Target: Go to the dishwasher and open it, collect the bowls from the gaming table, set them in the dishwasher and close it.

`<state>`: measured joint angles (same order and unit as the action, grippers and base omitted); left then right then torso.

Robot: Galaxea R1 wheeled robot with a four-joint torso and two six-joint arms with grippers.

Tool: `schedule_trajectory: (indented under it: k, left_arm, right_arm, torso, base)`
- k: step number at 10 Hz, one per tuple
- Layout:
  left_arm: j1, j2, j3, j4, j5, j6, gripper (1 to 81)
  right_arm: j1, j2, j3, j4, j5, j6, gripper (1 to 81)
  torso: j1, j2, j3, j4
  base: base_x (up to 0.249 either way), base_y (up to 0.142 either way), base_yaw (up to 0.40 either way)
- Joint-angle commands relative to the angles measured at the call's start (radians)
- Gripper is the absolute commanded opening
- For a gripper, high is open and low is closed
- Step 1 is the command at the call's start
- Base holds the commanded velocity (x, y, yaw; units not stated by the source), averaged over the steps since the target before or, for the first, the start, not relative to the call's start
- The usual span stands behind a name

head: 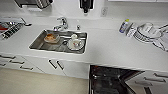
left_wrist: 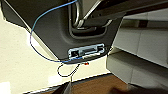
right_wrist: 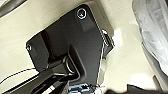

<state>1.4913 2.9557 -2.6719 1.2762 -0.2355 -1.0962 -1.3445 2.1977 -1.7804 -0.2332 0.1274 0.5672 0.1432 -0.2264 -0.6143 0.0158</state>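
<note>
Gripper fingers of both arms are hidden in the wrist views, so whether they stand apart or together cannot be told. At the lower right of the head view, the built-in dishwasher [head: 110, 80] with its dark interior stands open under the white countertop [head: 110, 47], its cavity facing toward the camera. Above it at centre left, the rectangular stainless-steel sink [head: 58, 41] runs lengthwise along the counter and holds dishes, below a chrome tap [head: 62, 23].
</note>
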Motion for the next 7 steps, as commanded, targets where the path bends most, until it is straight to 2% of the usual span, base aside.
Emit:
schedule_trajectory:
  k: [1,4,6,7]
  left_arm:
    - [0.031,-0.007,0.001,0.002,0.041,0.004,81.1]
    - [0.031,-0.007,0.001,0.008,0.041,0.007,81.1]
    - [0.031,-0.009,0.001,0.015,0.038,0.009,81.1]
    - [0.031,-0.007,0.001,0.015,0.036,0.01,81.1]
  right_arm:
    - [-0.077,0.021,-0.077,-0.031,0.035,0.005,81.1]
    - [-0.075,0.114,-0.154,-0.034,0.046,0.013,81.1]
    - [-0.043,0.113,-0.128,-0.032,0.075,0.014,81.1]
    - [-0.019,0.101,-0.094,-0.028,0.089,0.019,81.1]
  torso:
    - [0.061,-0.095,0.0,0.0]
    - [0.127,-0.201,0.0,0.0]
    - [0.171,-0.271,0.001,0.0]
    - [0.253,-0.399,0.001,0.0]
  base:
    - [0.0,0.0,0.0]
    - [0.0,0.0,0.0]
    - [0.0,0.0,0.0]
    - [0.0,0.0,0.0]
